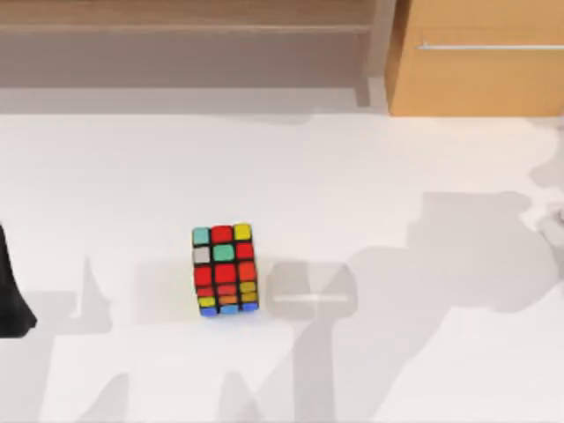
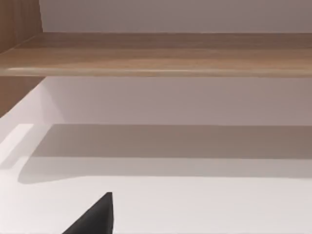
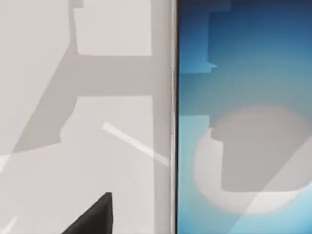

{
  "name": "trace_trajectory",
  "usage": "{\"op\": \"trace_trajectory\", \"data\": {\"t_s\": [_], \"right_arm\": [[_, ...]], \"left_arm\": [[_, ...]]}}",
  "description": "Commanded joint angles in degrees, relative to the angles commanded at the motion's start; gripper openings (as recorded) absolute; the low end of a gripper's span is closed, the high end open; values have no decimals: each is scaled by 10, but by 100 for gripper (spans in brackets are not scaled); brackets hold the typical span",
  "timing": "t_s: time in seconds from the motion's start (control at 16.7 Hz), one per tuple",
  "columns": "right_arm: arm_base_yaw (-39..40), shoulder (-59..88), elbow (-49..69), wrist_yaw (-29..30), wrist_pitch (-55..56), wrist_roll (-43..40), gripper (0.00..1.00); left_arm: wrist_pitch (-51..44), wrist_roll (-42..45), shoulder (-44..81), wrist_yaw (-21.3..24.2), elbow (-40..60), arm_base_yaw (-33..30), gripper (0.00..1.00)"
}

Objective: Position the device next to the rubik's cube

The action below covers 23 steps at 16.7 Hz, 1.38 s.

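Cube [image 1: 225, 270]: left of centre on the table [image 1: 397, 176].
Device [image 3: 243, 117]: right under the right wrist camera, screen facing it, one long silver edge running straight across that view. We cannot tell its heading on the table.
Right gripper [image 3: 95, 217]: beside the device; jaw state cannot be told.
Left gripper [image 1: 11, 295]: parked at the left edge; jaws likewise.
Step, as we judge: approach to the device. Next: grasp the device.

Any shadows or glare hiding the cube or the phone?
Top view: grey shadows cross the table around the rubik's cube, which reads plainly; a pale patch with a bright streak lies at its right. Right wrist view: blocky shadows fall on the screen of the device. Left wrist view: the shelf casts a broad band.
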Motion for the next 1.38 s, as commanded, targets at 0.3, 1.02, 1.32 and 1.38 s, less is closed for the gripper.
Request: {"op": "trace_trajectory", "data": {"t_s": [0.3, 1.02, 1.32, 1.38], "right_arm": [[-3, 34, 27, 1, -15, -12, 100], [-2, 72, -15, 1, 65, -11, 100], [-2, 72, -15, 1, 65, -11, 77], [-2, 72, -15, 1, 65, -11, 70]], "left_arm": [[0, 0, 0, 0, 0, 0, 100], [0, 0, 0, 0, 0, 0, 100], [0, 0, 0, 0, 0, 0, 100], [0, 0, 0, 0, 0, 0, 100]]}}
